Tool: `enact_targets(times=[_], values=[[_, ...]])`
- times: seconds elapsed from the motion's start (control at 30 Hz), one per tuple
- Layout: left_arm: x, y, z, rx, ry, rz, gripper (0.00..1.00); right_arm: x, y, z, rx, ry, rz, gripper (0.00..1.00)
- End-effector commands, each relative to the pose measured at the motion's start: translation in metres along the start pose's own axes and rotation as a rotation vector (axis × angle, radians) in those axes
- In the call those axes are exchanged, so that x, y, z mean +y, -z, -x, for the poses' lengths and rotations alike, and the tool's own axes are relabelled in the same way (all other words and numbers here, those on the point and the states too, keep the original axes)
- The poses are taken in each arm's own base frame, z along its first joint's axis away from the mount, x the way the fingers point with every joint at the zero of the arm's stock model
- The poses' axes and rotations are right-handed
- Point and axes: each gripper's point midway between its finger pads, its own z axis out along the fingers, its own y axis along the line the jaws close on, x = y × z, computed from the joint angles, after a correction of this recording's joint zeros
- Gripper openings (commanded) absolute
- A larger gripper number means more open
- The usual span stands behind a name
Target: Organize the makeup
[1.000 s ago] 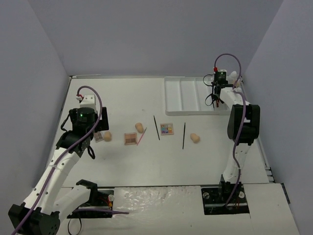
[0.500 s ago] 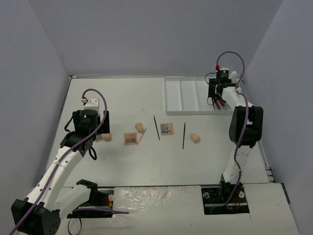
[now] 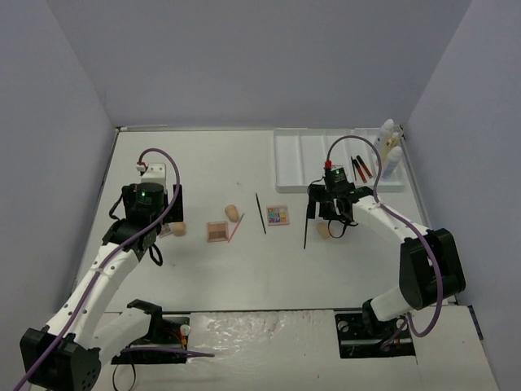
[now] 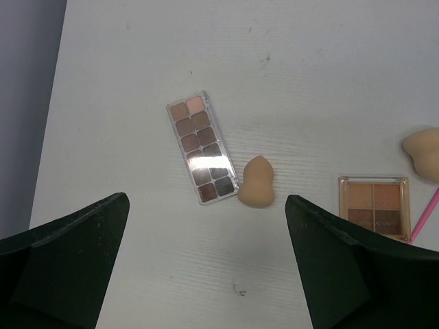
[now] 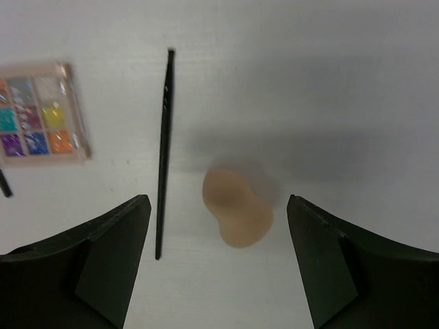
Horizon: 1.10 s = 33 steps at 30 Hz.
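Observation:
The makeup lies across the table. My left gripper [image 3: 163, 226] [image 4: 206, 212] hangs open above a long eyeshadow palette [image 4: 203, 148] and a peach sponge [image 4: 256, 182] [image 3: 178, 229]. To their right are a square brown palette [image 4: 374, 207] [image 3: 217, 231], a pink pencil [image 4: 425, 218] and another sponge [image 3: 232, 213]. My right gripper [image 3: 330, 223] [image 5: 218, 205] is open, its fingers either side of a third peach sponge [image 5: 236, 209] without touching it. A black pencil [image 5: 163, 151] [image 3: 306, 226] lies just left of that sponge. A colourful palette [image 5: 42, 113] [image 3: 278, 215] and a second black pencil [image 3: 260, 213] lie further left.
The white divided tray [image 3: 303, 160] stands at the back right, with red-black lipstick tubes [image 3: 361, 167] in its right compartment. Three bottles [image 3: 391, 148] lie in the tray's right end, close to the wall.
My right gripper opened over the tray's right compartment, then swung forward and left to hang over the sponge. The lipstick tubes now show in the tray. The left arm shifted slightly.

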Motion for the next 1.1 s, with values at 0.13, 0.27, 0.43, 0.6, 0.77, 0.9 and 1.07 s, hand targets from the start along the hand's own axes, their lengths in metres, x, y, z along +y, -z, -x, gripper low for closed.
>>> enact_targets(times=[0.13, 0.27, 0.43, 0.6, 0.77, 0.9, 1.07], values=[[-0.008, -0.001, 0.019, -0.057, 0.004, -0.02, 0.97, -0.008, -0.001, -0.049, 0.061, -0.058, -0.051, 0.78], [-0.008, -0.001, 0.019, -0.058, 0.003, -0.017, 0.97, -0.011, -0.014, -0.052, 0.074, -0.031, -0.068, 0.74], [-0.006, 0.0, 0.019, -0.061, 0.005, -0.011, 0.97, -0.015, -0.024, -0.052, 0.063, -0.019, -0.088, 0.53], [-0.005, 0.001, 0.019, -0.061, 0.003, -0.009, 0.97, -0.016, -0.02, -0.046, 0.039, -0.003, -0.093, 0.11], [-0.004, 0.001, 0.02, -0.066, 0.002, -0.004, 0.97, -0.01, 0.006, 0.003, -0.095, 0.0, -0.077, 0.0], [-0.004, 0.002, 0.02, -0.066, 0.003, -0.006, 0.97, -0.027, 0.016, 0.065, -0.19, -0.042, -0.104, 0.0], [-0.002, 0.003, 0.021, -0.073, 0.003, 0.002, 0.97, -0.052, 0.009, 0.143, -0.275, -0.091, -0.127, 0.0]])
